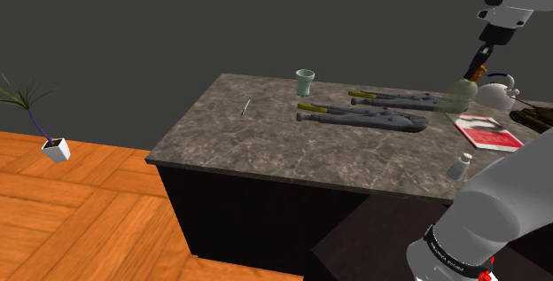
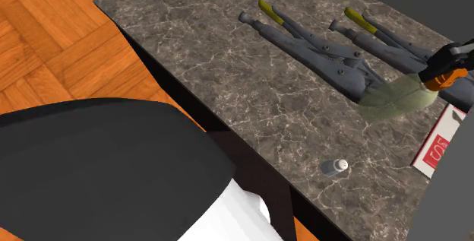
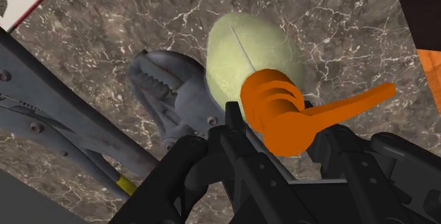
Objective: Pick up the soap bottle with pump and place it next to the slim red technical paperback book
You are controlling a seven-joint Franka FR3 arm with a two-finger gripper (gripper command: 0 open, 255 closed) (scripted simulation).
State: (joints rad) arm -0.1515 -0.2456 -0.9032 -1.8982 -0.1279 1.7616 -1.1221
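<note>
At the shoulder view's far left you have a plant in a white pot on the wooden floor, well apart from the counter. On the counter's stone top the first thing you meet is a thin pale stick, too small to tell what it is. Next, near the back edge, a pale green cup stands upright. Further right lie two long grey locking pliers side by side, both with yellow-tipped handles: the nearer pair and the farther pair.

At the right-hand end of those pliers you find the soap bottle, pale green and see-through, with an orange pump. The black fingers are clamped on its neck just under the pump, one on each side, and the bottle hangs below them. In the wrist view its round body sits just beside the pliers' toothed head. You cannot tell from these views whether its base touches the counter.

Just behind the bottle stands a white teapot-like vessel. Right of the bottle, near it but apart, the red and white book lies flat. A small pale shaker stands upright near the counter's front edge, on the near side of the book.
</note>
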